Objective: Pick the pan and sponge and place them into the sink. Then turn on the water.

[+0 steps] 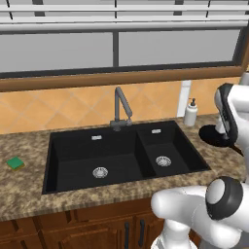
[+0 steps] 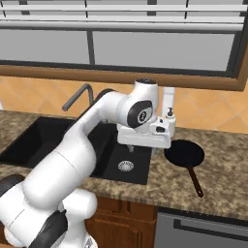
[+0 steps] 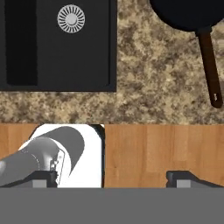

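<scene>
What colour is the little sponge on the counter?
The sponge is green on top with a yellow layer underneath; the left base view shows it best.

Black sink [image 1: 73, 146], green sponge [image 1: 15, 163], speckled brown counter [image 1: 24, 194].

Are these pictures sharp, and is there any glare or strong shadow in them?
Left base view: soft, slightly blurred, even light, no glare on the sink. Right base view: the pan casts hardly any shadow. Hand view: crisper, the counter grain coarse, the drain clear.
</scene>
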Robot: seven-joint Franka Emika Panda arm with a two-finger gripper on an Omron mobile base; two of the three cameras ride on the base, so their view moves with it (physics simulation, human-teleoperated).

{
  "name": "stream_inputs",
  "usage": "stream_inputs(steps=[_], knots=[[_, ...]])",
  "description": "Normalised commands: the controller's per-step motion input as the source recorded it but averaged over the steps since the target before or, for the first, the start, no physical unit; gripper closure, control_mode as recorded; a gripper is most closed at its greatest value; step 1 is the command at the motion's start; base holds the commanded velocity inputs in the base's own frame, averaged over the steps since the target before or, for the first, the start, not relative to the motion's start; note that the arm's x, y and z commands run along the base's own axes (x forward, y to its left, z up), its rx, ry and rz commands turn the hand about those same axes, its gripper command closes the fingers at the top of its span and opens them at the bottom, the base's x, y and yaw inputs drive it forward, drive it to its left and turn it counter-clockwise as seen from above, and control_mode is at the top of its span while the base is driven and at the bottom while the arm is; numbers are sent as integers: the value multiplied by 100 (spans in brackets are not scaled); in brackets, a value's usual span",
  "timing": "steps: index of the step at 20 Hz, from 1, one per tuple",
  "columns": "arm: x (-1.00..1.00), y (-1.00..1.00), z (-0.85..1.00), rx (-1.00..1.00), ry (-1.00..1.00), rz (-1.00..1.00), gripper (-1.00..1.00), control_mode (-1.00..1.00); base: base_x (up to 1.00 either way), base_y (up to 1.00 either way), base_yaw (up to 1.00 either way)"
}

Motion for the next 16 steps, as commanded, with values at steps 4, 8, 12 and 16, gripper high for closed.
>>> stream_inputs(steps=[4,8,12,16], knots=[[25,-76,-54,0,20,2,-100,-100,0,0,0],[37,-37,-64,0,0,3,-100,-100,0,0,0],[45,-22,-53,0,-17,8,-100,-100,0,0,0],[40,-29,-40,0,-24,8,-100,-100,0,0,0]])
